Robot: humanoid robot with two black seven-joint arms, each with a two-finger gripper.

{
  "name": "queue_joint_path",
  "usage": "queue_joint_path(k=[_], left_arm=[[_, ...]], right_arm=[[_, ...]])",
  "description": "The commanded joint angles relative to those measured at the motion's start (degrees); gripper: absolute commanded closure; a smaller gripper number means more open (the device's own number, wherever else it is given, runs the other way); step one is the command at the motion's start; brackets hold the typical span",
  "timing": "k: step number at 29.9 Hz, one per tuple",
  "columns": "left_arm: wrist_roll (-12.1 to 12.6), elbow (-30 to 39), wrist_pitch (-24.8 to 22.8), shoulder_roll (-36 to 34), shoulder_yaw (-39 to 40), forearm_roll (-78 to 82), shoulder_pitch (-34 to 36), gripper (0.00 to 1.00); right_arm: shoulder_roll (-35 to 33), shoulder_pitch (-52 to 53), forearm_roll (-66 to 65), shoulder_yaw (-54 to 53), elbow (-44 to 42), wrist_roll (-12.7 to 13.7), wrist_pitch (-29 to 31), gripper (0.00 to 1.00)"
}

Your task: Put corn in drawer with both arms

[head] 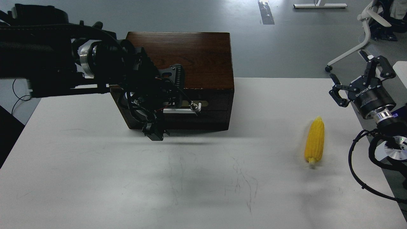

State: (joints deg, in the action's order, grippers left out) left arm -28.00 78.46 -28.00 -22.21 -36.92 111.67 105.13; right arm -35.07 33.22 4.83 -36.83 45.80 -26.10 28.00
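Note:
The corn (314, 141) lies on the white table (95, 178) at the right, its tip pointing away and its pale stub toward me. The dark brown box (194, 54) stands at the back centre. Its drawer (214, 103) sits flush with the front, and no pale inner sides show. The white bar handle (179, 110) has its left end hidden behind my left gripper (152, 127), which hangs dark against the drawer front; I cannot tell its fingers apart or whether they hold the handle. My right gripper (359, 76) is open and empty, beyond and right of the corn.
The table's right edge runs close under my right arm, with a looping black cable (359, 171) beside it. A white chair base (353, 51) stands on the grey floor behind. The lower front panel (197, 122) of the box is plain.

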Motion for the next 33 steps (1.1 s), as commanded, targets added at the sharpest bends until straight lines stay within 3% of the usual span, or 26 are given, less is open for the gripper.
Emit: queue_joint_path(k=[1,33], left_arm=[[0.00,-1.02,0.00,-0.12,-0.08,0.13,-0.45,0.02],[0.00,-3.22,0.00,0.93,0.01,0.22,-2.73,0.02]], right_arm=[[0.00,0.00,0.00,0.00,0.08,0.00,0.00,0.00],[0.00,-0.09,0.00,0.00,0.00,0.00,0.00,0.00]])
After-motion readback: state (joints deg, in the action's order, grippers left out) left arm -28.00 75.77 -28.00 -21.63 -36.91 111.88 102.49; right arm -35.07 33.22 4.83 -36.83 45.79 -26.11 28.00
